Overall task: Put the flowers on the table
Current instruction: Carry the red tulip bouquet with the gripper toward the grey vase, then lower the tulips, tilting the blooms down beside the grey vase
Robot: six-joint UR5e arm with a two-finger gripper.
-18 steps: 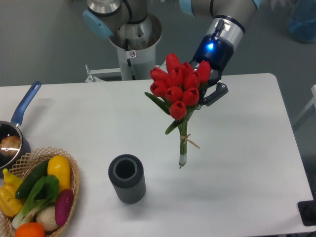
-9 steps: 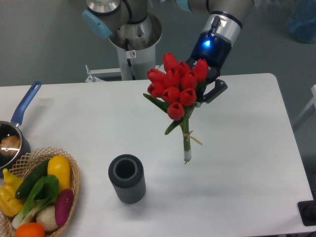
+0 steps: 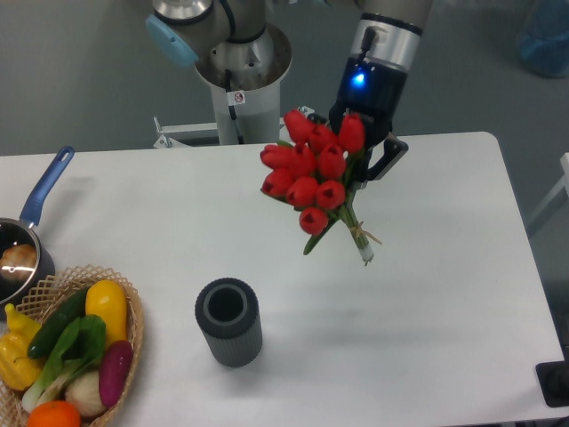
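The flowers [image 3: 311, 175], a bunch of red tulips with green leaves and stems tied with tan string, hang in the air above the white table [image 3: 427, 338]. My gripper [image 3: 363, 153] is shut on the bunch just behind the heads, at the upper middle of the view. The stems point down and to the right, their cut ends [image 3: 365, 257] clear of the table top. The bunch is tilted, with the heads toward the camera and left.
A dark grey ribbed vase [image 3: 229, 322] stands upright in front of the flowers, to their lower left. A wicker basket [image 3: 67, 351] of vegetables sits at the front left corner, with a blue-handled pot [image 3: 22, 245] behind it. The robot base [image 3: 236, 62] stands behind the table.
The gripper has turned, swinging the stem ends up and to the right; the bunch is now more tilted.
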